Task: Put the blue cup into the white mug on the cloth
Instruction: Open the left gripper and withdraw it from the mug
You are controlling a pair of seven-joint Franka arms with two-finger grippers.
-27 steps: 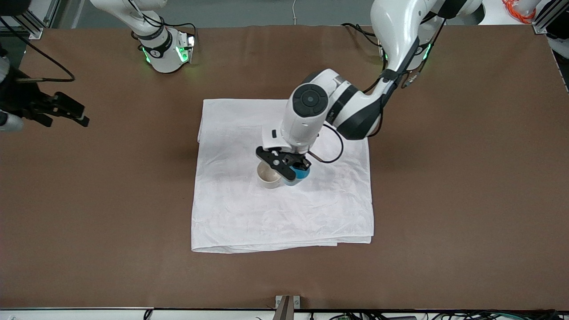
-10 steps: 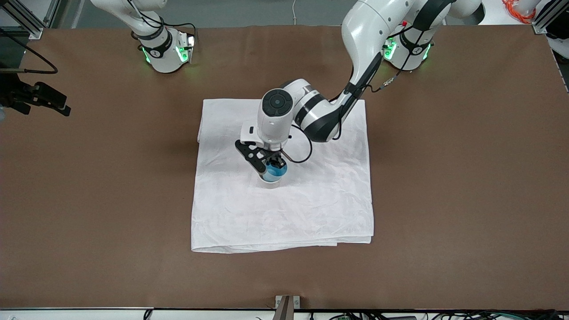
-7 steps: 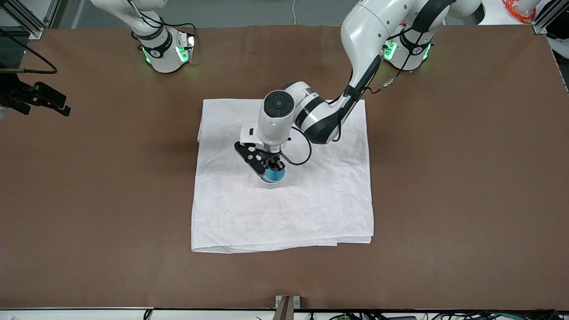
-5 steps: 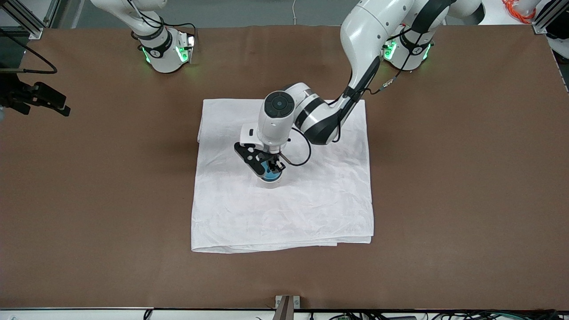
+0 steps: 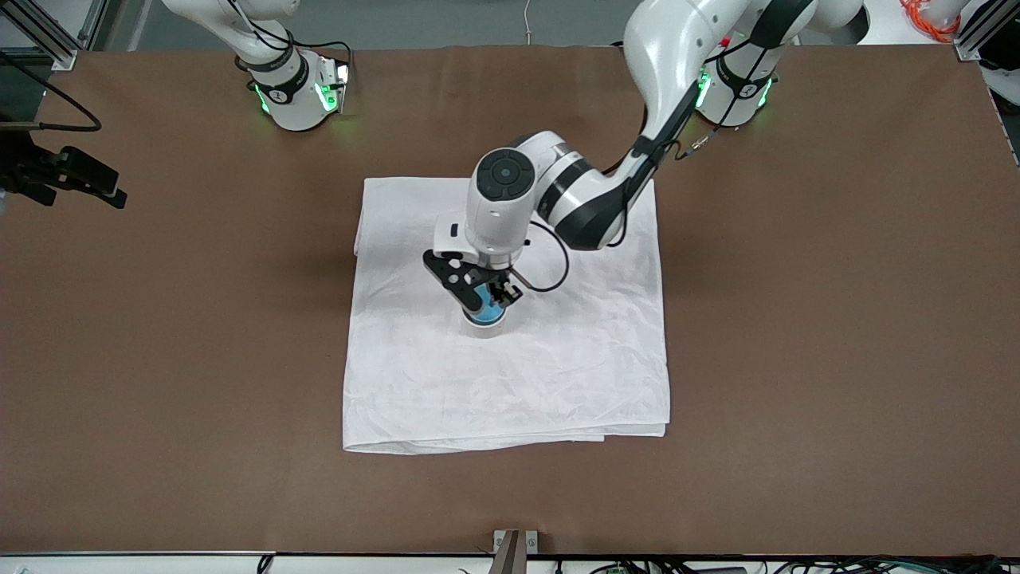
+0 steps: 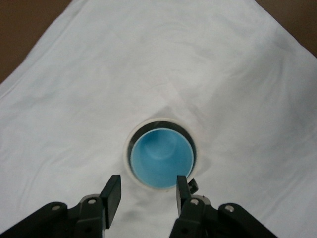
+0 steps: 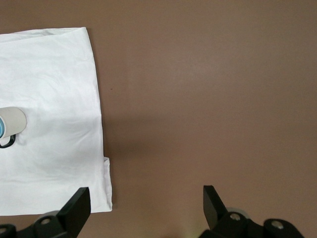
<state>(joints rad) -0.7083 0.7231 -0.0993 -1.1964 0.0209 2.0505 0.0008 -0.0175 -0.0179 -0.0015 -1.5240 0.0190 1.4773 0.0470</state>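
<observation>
- The cloth (image 5: pixel 510 375) is lying flat on the brown table (image 5: pixel 797 319), lightly wrinkled, with a folded edge showing along the side nearest the front camera.
- The white mug (image 6: pixel 130 159) is standing upright on the cloth, roughly in its middle.
- The blue cup (image 6: pixel 162 159) is sitting upright inside the white mug, its bright blue inside facing up and the mug's pale rim ringing it all around.
- In my right wrist view the mug (image 7: pixel 13 121) is showing at the edge of the frame with its small black handle (image 7: pixel 9 141) sticking out over the cloth (image 7: pixel 54 124).
- I am holding my left gripper (image 5: pixel 483 293) directly over the mug and cup, with the arm reaching in from its base over the cloth.
- My left jaws are spread apart and gripping nothing: in the left wrist view both fingers (image 6: pixel 111 194) are standing clear of the cup's rim, one to each side, touching neither cup nor mug.
- My right arm is waiting at its own end of the table, well apart from the cloth, with my right gripper (image 5: pixel 103 188) hanging over bare table.
- My right jaws are released too: the right wrist view is showing the two fingers (image 7: pixel 77 207) set wide apart with brown table (image 7: pixel 208 99) and a corner of the cloth between them.
</observation>
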